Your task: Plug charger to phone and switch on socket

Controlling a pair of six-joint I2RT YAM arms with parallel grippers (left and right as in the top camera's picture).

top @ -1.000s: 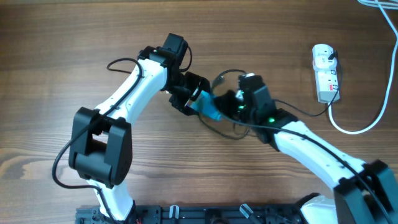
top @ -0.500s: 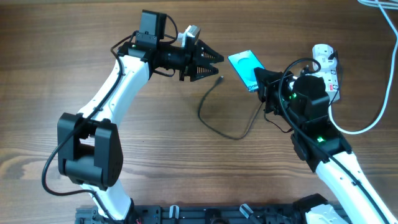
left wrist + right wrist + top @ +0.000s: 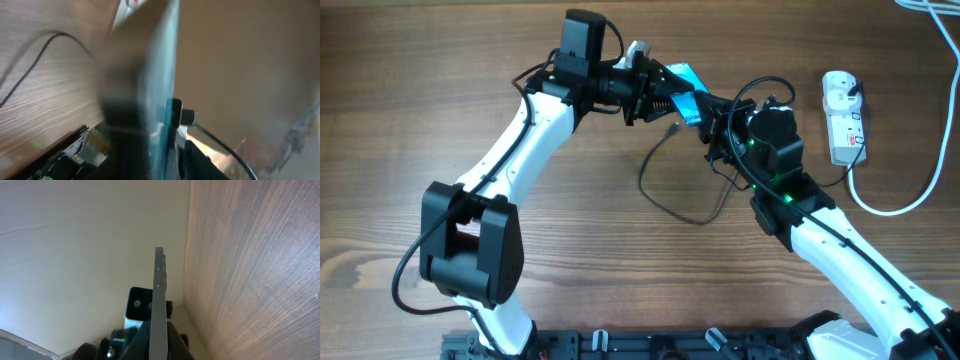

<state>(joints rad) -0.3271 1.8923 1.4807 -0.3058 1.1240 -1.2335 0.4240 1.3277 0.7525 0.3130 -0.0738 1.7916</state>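
Observation:
The phone (image 3: pixel 688 88), teal-screened, is held up off the table between the two grippers. My right gripper (image 3: pixel 713 118) is shut on it; the right wrist view shows the phone (image 3: pixel 159 290) edge-on between the closed jaws. My left gripper (image 3: pixel 667 90) is at the phone's other end with its fingers spread either side. The left wrist view is blurred, with the phone (image 3: pixel 164 85) edge-on. The charger cable (image 3: pixel 646 190) loops on the table below, its plug tip (image 3: pixel 673 128) lying free. The socket (image 3: pixel 843 118) lies at the right with a white plug in it.
A thick white cord (image 3: pixel 910 200) curves along the right edge next to the socket. The thin black cable also shows in the left wrist view (image 3: pixel 30 65) on the wooden table. The arm bases stand at the front edge.
My right gripper has carried the phone left and away from the socket. My left gripper has moved right until its fingers are round the phone. The charger cable has not moved.

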